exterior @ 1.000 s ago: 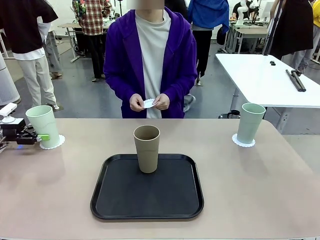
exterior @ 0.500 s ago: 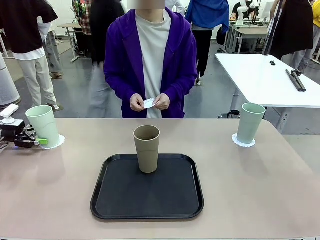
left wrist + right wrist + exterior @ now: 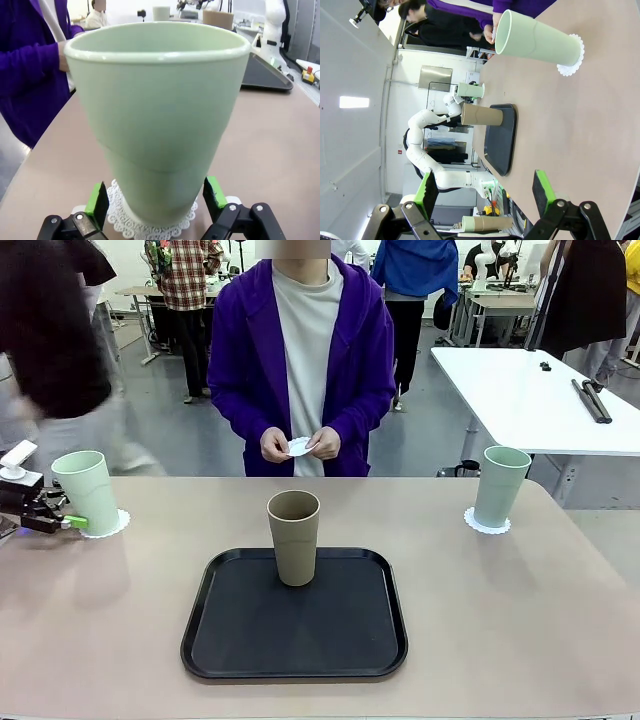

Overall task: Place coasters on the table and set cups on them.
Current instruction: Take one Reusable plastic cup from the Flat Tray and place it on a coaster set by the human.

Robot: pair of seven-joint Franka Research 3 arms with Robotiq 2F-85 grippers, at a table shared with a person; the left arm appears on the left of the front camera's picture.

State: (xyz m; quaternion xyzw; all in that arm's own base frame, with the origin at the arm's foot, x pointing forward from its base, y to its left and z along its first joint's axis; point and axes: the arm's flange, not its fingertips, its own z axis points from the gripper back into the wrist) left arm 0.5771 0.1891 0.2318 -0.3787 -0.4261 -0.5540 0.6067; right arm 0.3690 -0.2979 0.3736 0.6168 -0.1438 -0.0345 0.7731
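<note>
Mint cups [image 3: 87, 490] upright on doily coasters [image 3: 123, 522], L+R table [image 3: 500, 590]; tan cup [image 3: 294, 537] centre.

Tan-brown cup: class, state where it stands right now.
In the front view the tan-brown cup stands upright on the far middle part of the black tray, between the left mint green cup and the right mint green cup.
</note>
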